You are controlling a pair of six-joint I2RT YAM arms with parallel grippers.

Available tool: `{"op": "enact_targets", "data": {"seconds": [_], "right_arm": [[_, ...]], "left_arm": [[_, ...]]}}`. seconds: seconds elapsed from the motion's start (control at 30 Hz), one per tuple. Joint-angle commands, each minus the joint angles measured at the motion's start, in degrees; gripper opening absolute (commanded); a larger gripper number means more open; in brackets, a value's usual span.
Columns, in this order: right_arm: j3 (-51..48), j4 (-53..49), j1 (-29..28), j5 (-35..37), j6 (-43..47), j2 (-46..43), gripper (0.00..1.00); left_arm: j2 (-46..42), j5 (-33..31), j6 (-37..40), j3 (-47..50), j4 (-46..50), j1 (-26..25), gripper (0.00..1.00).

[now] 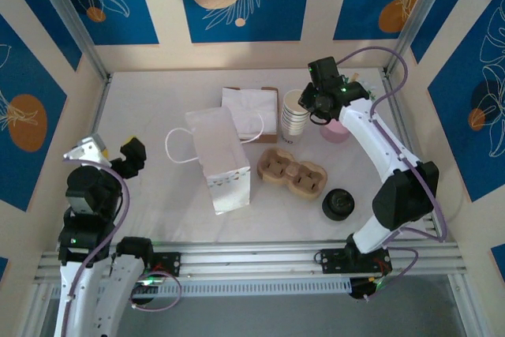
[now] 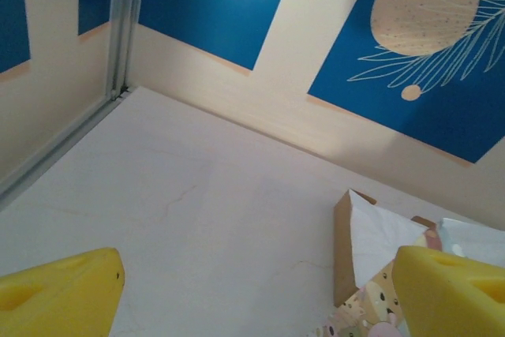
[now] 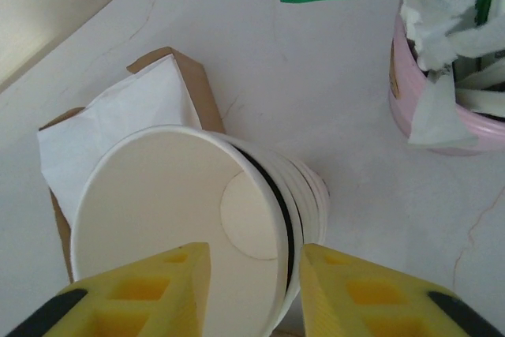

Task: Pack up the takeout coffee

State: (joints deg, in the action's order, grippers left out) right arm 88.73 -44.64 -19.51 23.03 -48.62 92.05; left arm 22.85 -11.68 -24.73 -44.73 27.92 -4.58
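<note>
Takeout coffee sitting nearest the right arm.
It is standing upright at near right, well nearward of the right gripper, whose narrow jaws are straddling the rim of the white cup stack, grip unclear; the left gripper is gaping wide, empty.

We see bright, even overhead light in the top view. The white table looks slightly washed out, with no hard glare. Faint soft shadows hug the paper bag and the white cups. The takeout coffee loses detail in its blacks. In the right wrist view, the near cup rim is soft. The left wrist view is sharp, and we note a pale bright patch on the far wall.
</note>
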Motion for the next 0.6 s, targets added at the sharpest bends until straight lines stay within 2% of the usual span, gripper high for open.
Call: {"op": "enact_targets", "data": {"seconds": [0.0, 0.1, 0.23, 0.37, 0.57], "right_arm": [[2.21, -0.77, -0.18, 1.8, 0.0, 1.11, 0.28], [2.59, -1.18, -0.18, 2.02, 0.19, 1.64, 0.2], [2.54, -1.33, -0.18, 2.22, 0.71, 1.62, 0.17], [3.4, -1.89, -0.18, 2.15, 1.33, 1.44, 0.07], [6.01, -2.3, 0.15, 3.33, 4.1, -0.4, 0.04]], "left_arm": [[-0.35, -1.69, -0.16, 0.92, -0.1, 0.89, 0.88], [-0.18, -1.5, 0.08, 1.05, -0.15, 0.89, 0.89], [-0.1, -1.59, 0.48, 1.2, -0.1, 0.98, 0.89], [-0.09, -1.76, 0.58, 1.3, -0.1, 0.98, 0.89], [-0.08, -1.94, 0.65, 1.49, -0.06, 0.98, 0.89]]}}
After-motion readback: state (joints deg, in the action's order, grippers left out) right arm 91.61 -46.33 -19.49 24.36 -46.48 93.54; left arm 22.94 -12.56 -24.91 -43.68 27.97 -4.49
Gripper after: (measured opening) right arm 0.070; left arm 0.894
